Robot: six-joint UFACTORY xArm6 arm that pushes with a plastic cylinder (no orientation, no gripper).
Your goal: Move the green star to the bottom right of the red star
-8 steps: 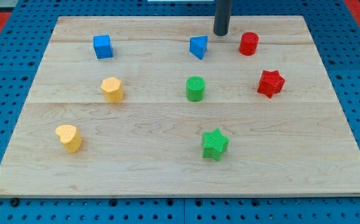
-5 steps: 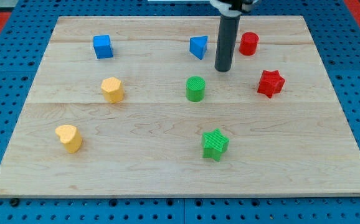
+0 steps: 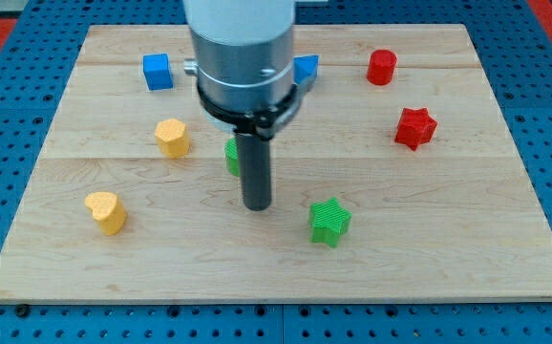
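The green star point(image 3: 329, 222) lies low on the board, right of centre. The red star point(image 3: 415, 127) sits further up, near the view's right side. My tip point(image 3: 257, 205) rests on the board just left of the green star and slightly above it, a short gap apart. The arm's grey body hangs over the board's upper middle.
A green cylinder point(image 3: 230, 156) shows partly behind the rod, on its left. A blue cube point(image 3: 158, 72) is at the top left, and a blue triangular block point(image 3: 307, 68) is partly hidden by the arm. There is a red cylinder point(image 3: 382, 67) and two yellow blocks point(image 3: 172, 138) point(image 3: 106, 212).
My tip has moved from the top of the board down and left to beside the green star. The green cylinder has shifted left and down. The stars have not moved.
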